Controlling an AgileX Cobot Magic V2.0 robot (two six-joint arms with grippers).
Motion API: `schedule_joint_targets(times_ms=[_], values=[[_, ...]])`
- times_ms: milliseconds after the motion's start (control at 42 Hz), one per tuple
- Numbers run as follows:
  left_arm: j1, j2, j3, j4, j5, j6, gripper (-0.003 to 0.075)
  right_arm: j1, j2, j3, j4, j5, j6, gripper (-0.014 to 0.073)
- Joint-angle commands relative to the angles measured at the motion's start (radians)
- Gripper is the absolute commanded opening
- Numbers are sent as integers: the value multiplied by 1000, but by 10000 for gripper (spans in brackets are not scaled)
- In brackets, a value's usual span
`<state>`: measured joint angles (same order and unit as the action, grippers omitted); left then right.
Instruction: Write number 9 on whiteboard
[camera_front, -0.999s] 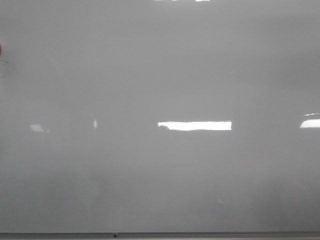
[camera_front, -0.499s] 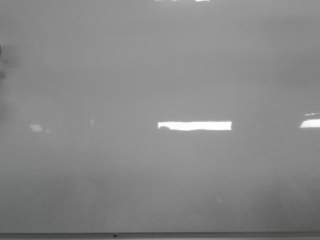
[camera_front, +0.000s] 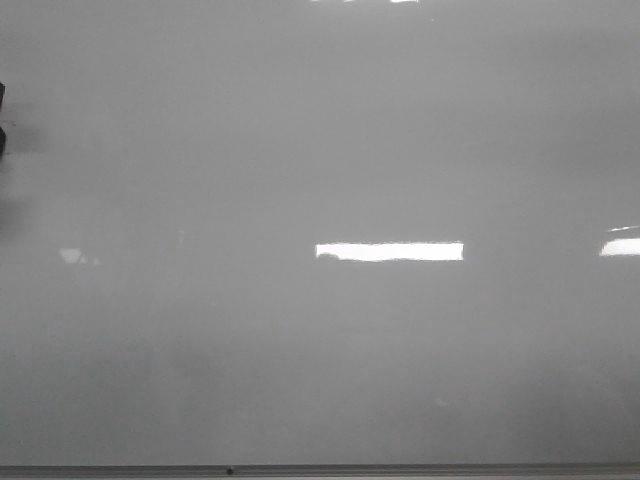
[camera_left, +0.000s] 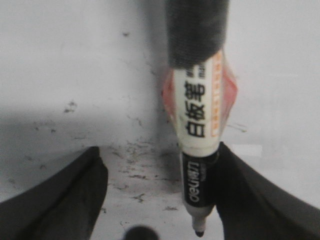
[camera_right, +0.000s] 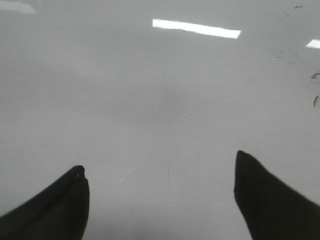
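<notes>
Two tools: left tool (camera_left: 155, 200) apart, marker (camera_left: 197, 150) seemingly against one finger; right tool (camera_right: 160, 195) apart over whiteboard (camera_front: 320, 150).

this looks like an office, classroom or lab space, though the pictures cannot settle which. a large glossy whiteboard (camera_front: 330, 150) fills the front view, with a thin grey metal edge strip (camera_front: 400, 468) along its near side. long bright rectangular reflections (camera_front: 390, 251) on the board look like ceiling strip lights, the kind found in workplaces. a dry-erase marker (camera_left: 197, 135) with printed chinese characters and smudged ink specks (camera_left: 132, 172) on the board fit such a room.
</notes>
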<state>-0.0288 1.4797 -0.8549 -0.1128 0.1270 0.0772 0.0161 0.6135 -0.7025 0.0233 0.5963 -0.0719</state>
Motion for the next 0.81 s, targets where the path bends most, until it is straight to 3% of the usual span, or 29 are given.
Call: schedule_joint_targets(times_ms=[0,404,571,785], values=[[-6,-24,-35,0,-89,-1,346,-2,6,-33,-4,-73,-7,612],[-6,-24,-35,0,-114,-1,152,-2,6,-33,-4,-73,-7,612],[-6,-26,-35,0,-97,-1,31,-2,6,-33,-4,-73,-7,612],[-6,-86,-35,89,23,-1,-13,-2,6,-33,-4,-73,-7,612]])
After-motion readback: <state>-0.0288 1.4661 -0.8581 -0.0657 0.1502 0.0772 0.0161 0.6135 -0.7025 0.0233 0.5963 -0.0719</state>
